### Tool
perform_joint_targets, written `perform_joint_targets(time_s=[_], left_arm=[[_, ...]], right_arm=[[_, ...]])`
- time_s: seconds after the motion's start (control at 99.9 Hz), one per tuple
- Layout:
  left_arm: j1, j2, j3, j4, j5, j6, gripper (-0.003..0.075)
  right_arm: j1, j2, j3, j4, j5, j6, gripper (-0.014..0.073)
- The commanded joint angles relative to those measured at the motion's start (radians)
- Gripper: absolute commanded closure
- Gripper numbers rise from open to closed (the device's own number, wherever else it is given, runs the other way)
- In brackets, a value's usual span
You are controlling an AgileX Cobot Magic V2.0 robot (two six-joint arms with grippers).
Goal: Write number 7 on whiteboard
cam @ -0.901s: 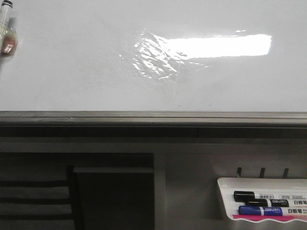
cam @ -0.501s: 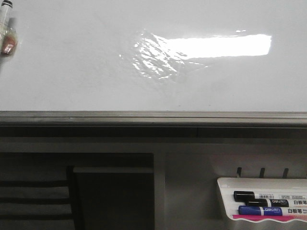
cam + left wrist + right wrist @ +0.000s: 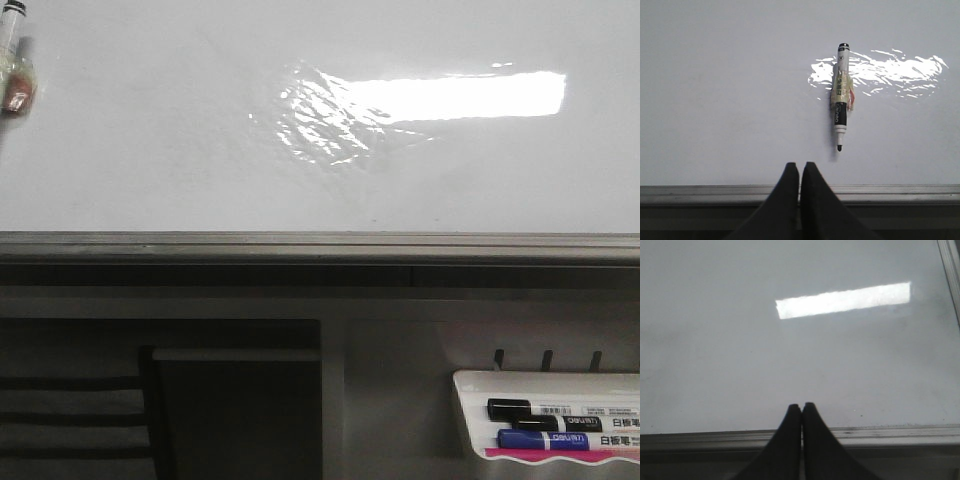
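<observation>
The whiteboard (image 3: pixel 150 150) fills the upper front view, glossy white with a bright rectangular glare and a grey bottom rail (image 3: pixel 320 243). No number 7 shows on it. An uncapped black marker (image 3: pixel 840 97) with yellowish tape sticks to the board, tip pointing toward the rail; it also shows at the front view's far left edge (image 3: pixel 12 60). My left gripper (image 3: pixel 799 167) is shut and empty, near the rail, short of the marker's tip. My right gripper (image 3: pixel 801 407) is shut and empty over the board's lower edge (image 3: pixel 800 432). Neither gripper shows in the front view.
A small white marker tray (image 3: pixel 470 420) at the lower right holds two black markers (image 3: pixel 545 408) and a blue marker (image 3: pixel 560 440). A dark recess (image 3: pixel 240 400) lies below the rail at left. The board's right frame edge (image 3: pixel 950 270) shows in the right wrist view.
</observation>
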Motion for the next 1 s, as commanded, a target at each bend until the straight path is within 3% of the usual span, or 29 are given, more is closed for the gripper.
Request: perform_joint_targets(time_s=[0.0,0.31,0.511,0.751,0.991], left_arm=[[0.004,-0.031,0.035,-0.007,-0.091,-0.010,0.0741],[0.004,-0.027,-0.047,-0.042,-0.150,-0.010,0.0741],[0.004,0.063,-0.291,-0.045,0.037,-0.010,0.0741],[0.004,0.315,-0.574,-0.005,0.272,-0.008,0.0741],[0.004,0.466,-0.645,0.034,0.311,-0.008,0.0741]], right_arm=[[-0.005,-0.021,0.030,0.002,-0.083,-0.004,0.0665],[-0.005,-0.019,-0.026,-0.004,-0.022,-0.006,0.0665],[-0.005,0.024,-0.204,-0.004,0.135,-0.013,0.0665],[-0.005,0.251,-0.475,-0.010,0.381,-0.122,0.0665],[-0.005,0.447,-0.612,-0.010,0.451,-0.129,0.0665]])
